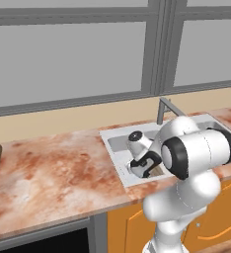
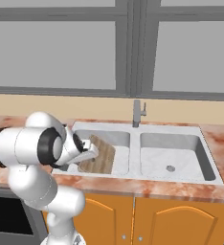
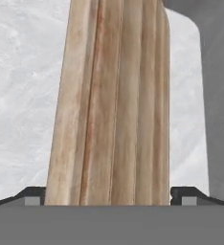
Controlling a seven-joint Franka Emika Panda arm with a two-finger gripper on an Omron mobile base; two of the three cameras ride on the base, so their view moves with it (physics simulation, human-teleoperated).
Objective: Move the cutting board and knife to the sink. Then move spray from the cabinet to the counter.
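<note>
Cutting board inside left basin of sink, leaning against its left wall. Faucet behind, between basins. Sink set into table.

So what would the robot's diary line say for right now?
cutting board: in left sink basin, leaning on its wall | gripper: jaws open, either side of board's edge | faucet: behind sink

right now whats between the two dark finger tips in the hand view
The light-brown wooden cutting board runs between the open gripper's tips, over the pale grey sink.
</note>
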